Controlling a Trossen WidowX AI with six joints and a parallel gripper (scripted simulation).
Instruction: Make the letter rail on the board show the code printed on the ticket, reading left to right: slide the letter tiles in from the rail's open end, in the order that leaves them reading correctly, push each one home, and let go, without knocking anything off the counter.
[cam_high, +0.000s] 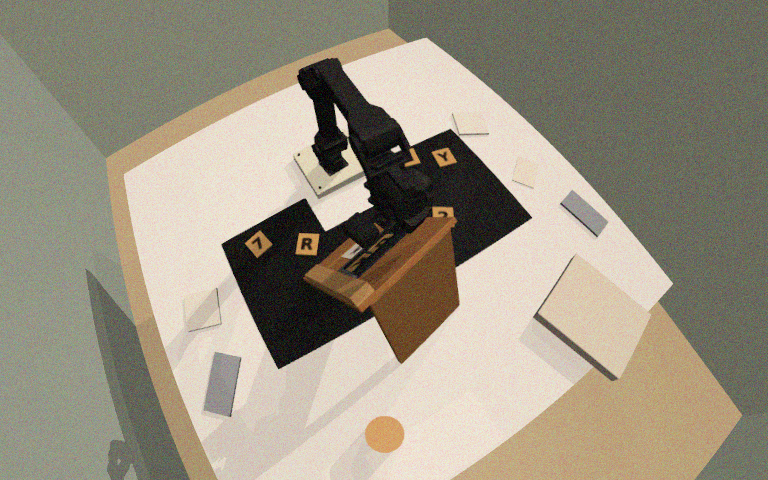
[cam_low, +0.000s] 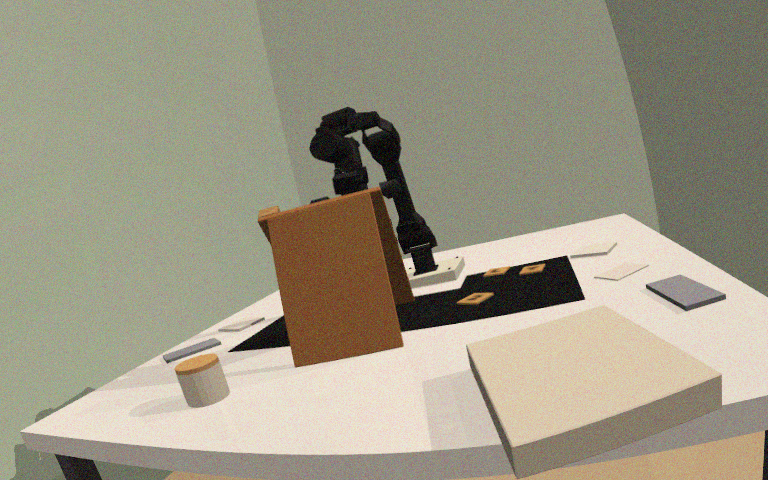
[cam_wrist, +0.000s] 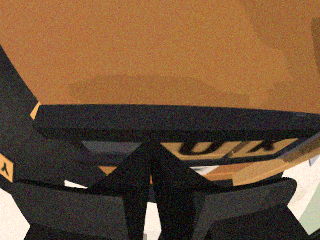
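The wooden board (cam_high: 421, 283) (cam_low: 339, 277) (cam_wrist: 150, 50) stands upright and leans back. Its dark rail (cam_wrist: 150, 119) holds a U tile (cam_wrist: 175, 150) and a K tile (cam_wrist: 265, 146), side by side, K nearer the pale end block (cam_high: 339, 285). My gripper (cam_wrist: 151, 147) is shut and empty, its tips at the rail beside the U tile's left edge in the wrist view. The ticket (cam_high: 352, 250) is mostly covered. Loose tiles lie on the mat: 7 (cam_high: 258, 243), R (cam_high: 307, 243), Y (cam_high: 444, 156) (cam_low: 532, 269) (cam_wrist: 6, 168), one partly hidden tile (cam_high: 412, 157), and one like a 2 (cam_high: 443, 212) (cam_low: 475, 298).
The black mat (cam_high: 271, 294) (cam_low: 538, 294) lies under the board. A large beige box (cam_high: 594, 314) (cam_low: 594, 373) and a round wooden-lidded jar (cam_high: 384, 434) (cam_low: 202, 382) stand beyond the board. Grey slabs (cam_high: 222, 384) (cam_high: 583, 212) and thin pale squares (cam_high: 202, 309) (cam_high: 470, 123) lie towards the sides.
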